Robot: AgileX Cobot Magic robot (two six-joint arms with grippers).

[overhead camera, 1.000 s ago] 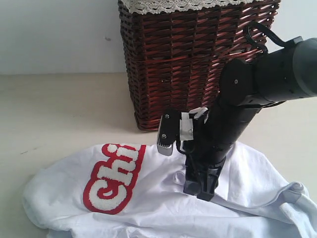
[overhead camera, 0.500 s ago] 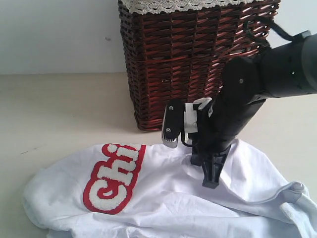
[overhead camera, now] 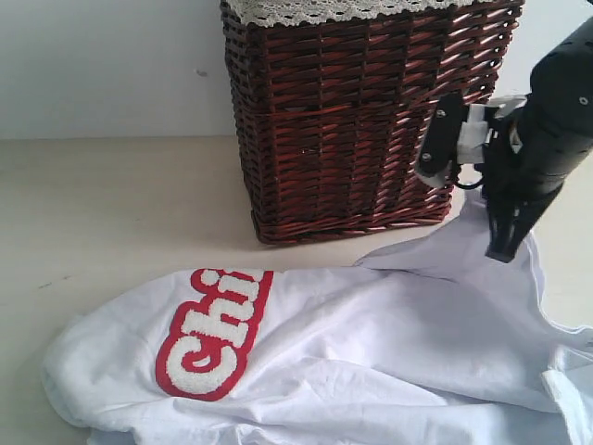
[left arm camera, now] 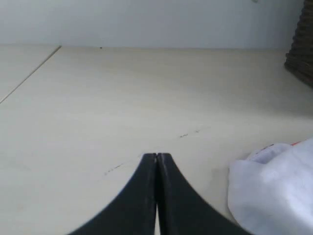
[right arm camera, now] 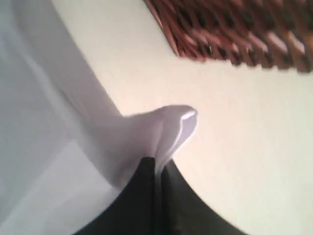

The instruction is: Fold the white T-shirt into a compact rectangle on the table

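The white T-shirt [overhead camera: 371, 352] lies crumpled across the near part of the table [overhead camera: 120, 204], its red-outlined letters [overhead camera: 208, 338] facing up on the left. My right gripper [overhead camera: 505, 250] is shut on a fold of the shirt's cloth [right arm camera: 166, 127] and holds it lifted off the table, to the right of the basket. The cloth stretches from that pinch down to the rest of the shirt. My left gripper [left arm camera: 156, 156] is shut with nothing in it, well above bare table; an edge of the shirt [left arm camera: 274, 191] lies beside it.
A dark brown wicker basket [overhead camera: 361, 111] with white lace trim stands at the back, just behind the shirt and close to my right arm. A pale wall [overhead camera: 102, 65] rises behind the table. Bare tabletop spreads to the left of the basket.
My right gripper closed on the shirt near its middle, then rose and moved right, dragging a peak of cloth up beside the basket. The left gripper stayed shut.
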